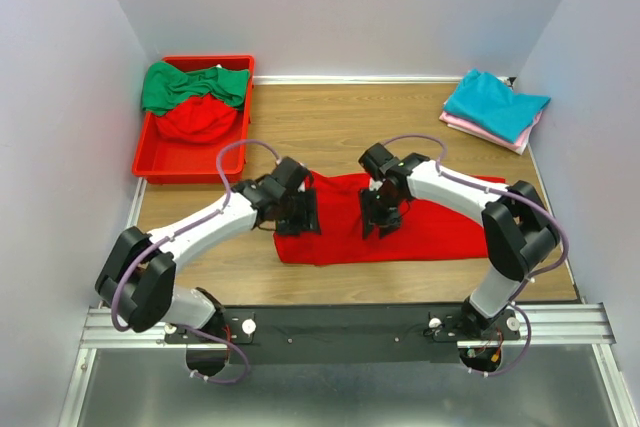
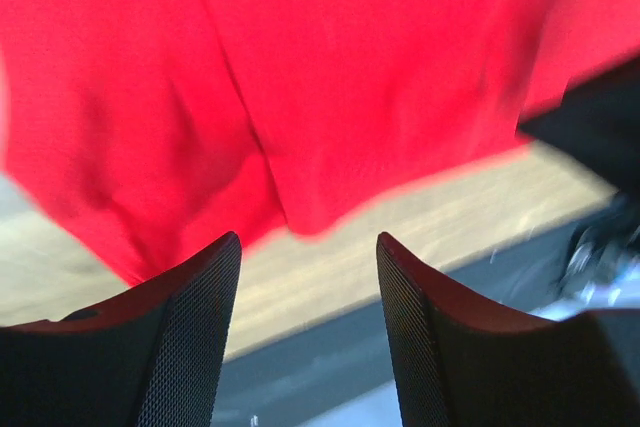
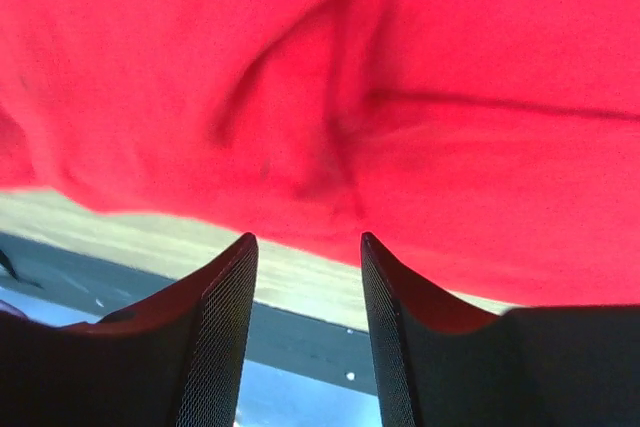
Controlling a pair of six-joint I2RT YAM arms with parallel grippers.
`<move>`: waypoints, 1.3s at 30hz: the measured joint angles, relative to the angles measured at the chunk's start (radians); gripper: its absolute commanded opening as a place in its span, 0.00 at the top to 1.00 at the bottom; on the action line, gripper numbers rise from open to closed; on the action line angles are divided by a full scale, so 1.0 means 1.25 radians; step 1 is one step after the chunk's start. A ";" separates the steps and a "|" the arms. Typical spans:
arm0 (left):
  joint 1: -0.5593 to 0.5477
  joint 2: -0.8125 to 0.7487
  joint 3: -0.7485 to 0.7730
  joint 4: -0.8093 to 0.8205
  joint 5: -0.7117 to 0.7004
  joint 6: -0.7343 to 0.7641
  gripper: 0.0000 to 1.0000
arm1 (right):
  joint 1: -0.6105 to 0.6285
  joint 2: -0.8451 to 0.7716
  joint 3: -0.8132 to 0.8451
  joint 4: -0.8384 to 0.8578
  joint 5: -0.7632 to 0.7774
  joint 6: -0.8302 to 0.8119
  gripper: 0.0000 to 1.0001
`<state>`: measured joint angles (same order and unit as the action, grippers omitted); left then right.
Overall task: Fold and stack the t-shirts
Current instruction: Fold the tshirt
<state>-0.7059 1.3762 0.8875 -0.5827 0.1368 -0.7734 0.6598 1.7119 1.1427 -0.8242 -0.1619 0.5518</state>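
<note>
Hovering low over the red t-shirt (image 1: 440, 222), both arms sit right of and nearer than the red bin (image 1: 165, 169). The left gripper (image 2: 308, 242) has its jaws spread with nothing between them, cloth edge just beyond the tips. The right gripper (image 3: 305, 242) is likewise spread and empty, over the shirt's middle. The red shirt lies flat on the wooden tabletop (image 1: 330, 117), right of the bin and closer to the arm bases, as a wide rough rectangle. It looks like it has one fold in it, with a doubled layer and a seam line showing in the wrist views, but it's still too wide to stack. Done so far, by my read: a teal t-shirt (image 1: 495, 102) is folded on top of a pink t-shirt (image 1: 480, 130), a neat stack far right of the bin at the tabletop's far corner. Left to do: finish folding the red one and move it onto that stack, then the green t-shirt (image 1: 195, 85) and another red garment (image 1: 195, 122), both bunched inside the bin. Cloth is soft matte knit that creases easily, with shallow wrinkles. The bin is rigid glossy plastic and rectangular. Gripper pads are black with a fine grid texture.
</note>
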 measured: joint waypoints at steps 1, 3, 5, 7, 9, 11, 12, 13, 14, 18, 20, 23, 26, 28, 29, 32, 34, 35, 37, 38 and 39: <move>0.025 0.001 0.017 -0.001 -0.012 0.008 0.33 | -0.013 -0.002 0.007 -0.001 0.002 0.000 0.46; 0.087 0.003 0.044 0.008 -0.028 0.024 0.33 | -0.059 -0.006 0.024 -0.003 0.007 -0.002 0.46; 0.142 0.012 0.067 0.015 -0.044 0.038 0.33 | -0.109 -0.011 0.042 -0.006 0.013 -0.005 0.46; 0.180 0.042 0.103 0.021 -0.063 0.048 0.32 | -0.176 -0.015 0.067 -0.006 0.019 -0.018 0.46; 0.197 0.092 0.145 0.042 -0.074 0.063 0.32 | -0.232 -0.017 0.090 -0.005 0.032 -0.028 0.46; 0.197 0.143 0.183 0.049 -0.082 0.074 0.32 | -0.285 -0.020 0.108 -0.005 0.040 -0.038 0.46; 0.197 0.167 0.204 0.053 -0.086 0.080 0.32 | -0.305 -0.020 0.113 -0.005 0.041 -0.045 0.46; 0.197 0.210 0.238 0.062 -0.092 0.086 0.32 | -0.341 -0.020 0.117 -0.003 0.044 -0.054 0.46; 0.197 0.237 0.257 0.072 -0.096 0.091 0.32 | -0.358 -0.021 0.118 -0.002 0.045 -0.058 0.46; 0.212 0.304 0.300 0.085 -0.108 0.109 0.31 | -0.460 -0.021 0.119 0.012 0.050 -0.083 0.46; 0.225 0.322 0.306 0.092 -0.111 0.117 0.32 | -0.510 -0.021 0.119 0.017 0.050 -0.093 0.46; 0.237 0.347 0.315 0.105 -0.112 0.125 0.33 | -0.568 -0.021 0.119 0.021 0.051 -0.107 0.46; 0.246 0.376 0.324 0.115 -0.112 0.130 0.34 | -0.616 -0.021 0.119 0.029 0.051 -0.121 0.46; 0.248 0.395 0.330 0.121 -0.112 0.131 0.36 | -0.643 -0.021 0.119 0.036 0.050 -0.127 0.46; 0.248 0.403 0.332 0.126 -0.111 0.131 0.37 | -0.663 -0.020 0.119 0.041 0.050 -0.130 0.46; 0.248 0.426 0.345 0.131 -0.100 0.132 0.39 | -0.713 -0.015 0.119 0.056 0.050 -0.135 0.46; 0.249 0.441 0.356 0.141 -0.092 0.132 0.43 | -0.745 -0.005 0.119 0.067 0.050 -0.135 0.46; 0.249 0.446 0.358 0.146 -0.087 0.133 0.46 | -0.749 -0.002 0.119 0.072 0.050 -0.135 0.46; 0.249 0.453 0.358 0.154 -0.076 0.135 0.65 | -0.774 0.017 0.121 0.080 0.051 -0.135 0.46; 0.250 0.457 0.358 0.158 -0.070 0.138 0.81 | -0.784 0.033 0.128 0.080 0.051 -0.135 0.46; 0.251 0.460 0.358 0.161 -0.064 0.137 0.87 | -0.790 0.045 0.137 0.083 0.051 -0.135 0.46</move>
<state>-0.3923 1.9511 1.3354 -0.3813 0.0563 -0.6025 -0.3283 1.7687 1.3140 -0.7204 -0.0986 0.3832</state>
